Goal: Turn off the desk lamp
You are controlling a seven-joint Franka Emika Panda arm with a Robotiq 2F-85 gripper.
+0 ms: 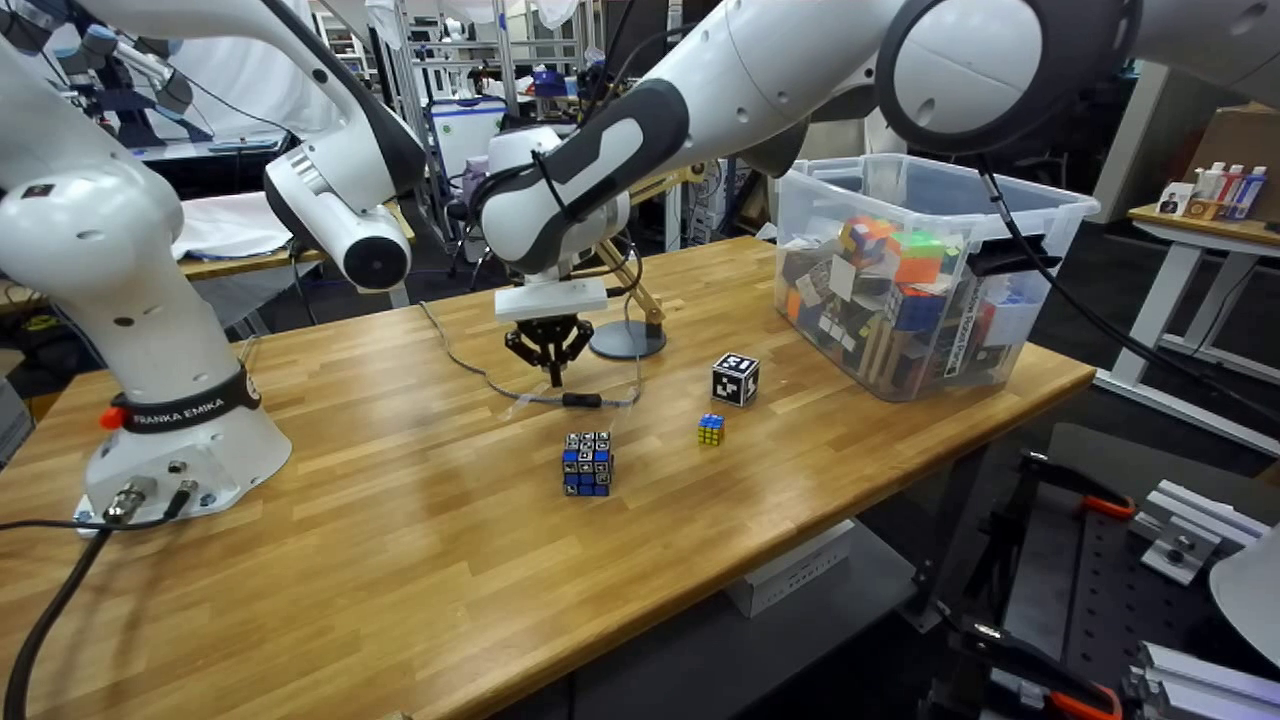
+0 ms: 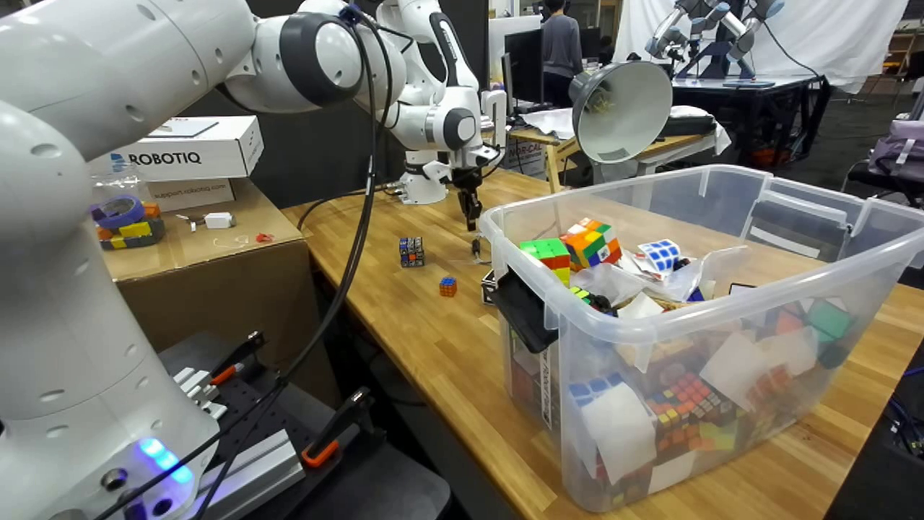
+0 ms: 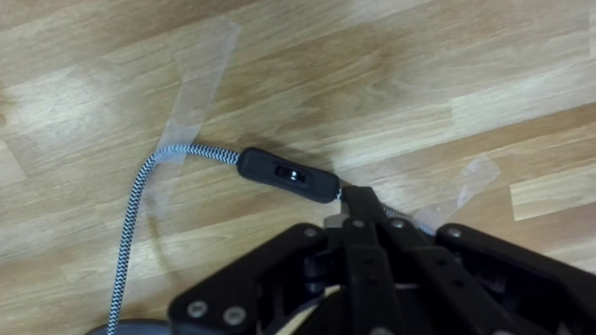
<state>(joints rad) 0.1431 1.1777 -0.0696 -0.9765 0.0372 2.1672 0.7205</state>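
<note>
The desk lamp stands on the table behind my gripper, with a tan wooden arm (image 1: 645,295) and round dark base (image 1: 628,341). Its grey shade (image 2: 642,108) shows in an exterior view; I cannot tell if it is lit. Its patterned cord carries a black inline switch (image 3: 288,175), taped down nearby. The switch also shows in both exterior views (image 1: 581,400) (image 2: 476,248). My gripper (image 3: 361,191) is shut and empty, pointing down. In the wrist view its tips overlap the cord just right of the switch. In an exterior view the gripper (image 1: 556,378) hangs low beside the switch.
A blue-black cube (image 1: 587,465), a small cube (image 1: 711,430) and a black-and-white marker cube (image 1: 735,380) sit on the table. A clear bin (image 2: 628,328) full of cubes stands at the table's end. Another white arm (image 1: 170,360) is mounted at the opposite end.
</note>
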